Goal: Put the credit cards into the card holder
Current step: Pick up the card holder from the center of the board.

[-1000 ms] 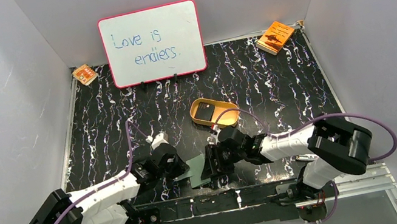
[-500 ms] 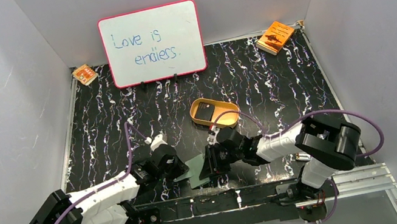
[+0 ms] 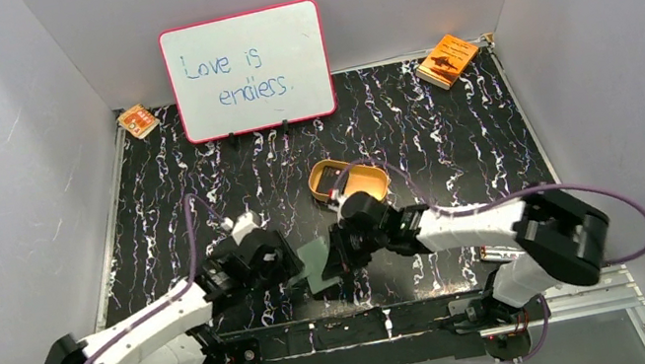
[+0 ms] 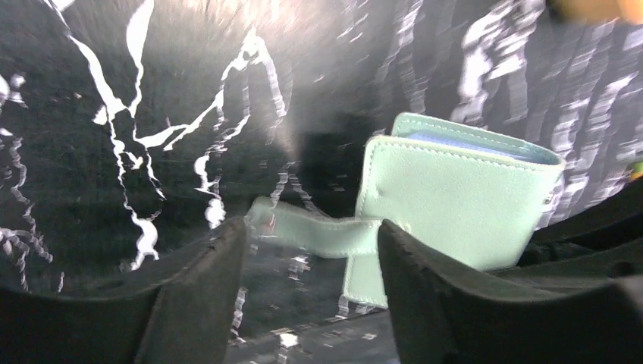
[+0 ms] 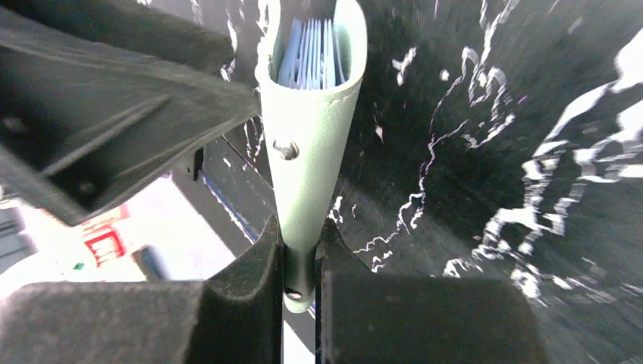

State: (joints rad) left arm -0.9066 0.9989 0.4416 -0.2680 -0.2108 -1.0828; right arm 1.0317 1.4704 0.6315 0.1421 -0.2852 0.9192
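Shows the right gripper (image 5: 299, 246) clamped on one narrow edge of the folded wallet (image 5: 307, 144), held on edge just above the table (image 3: 451, 139) near its front, between the two arms. Shows the left gripper (image 4: 311, 265) with jaws apart, the wallet's loose strap (image 4: 315, 230) beyond them, nothing gripped. Leaves one dark card (image 3: 330, 181) in the tray (image 3: 315, 190), well apart. Risks, probably, a twist or slip of the wallet out of so thin a pinch. Differs from a second ago: then left jaws shut at the wallet's side, right jaws wide; now swapped, wallet shifted slightly farther from the front edge.
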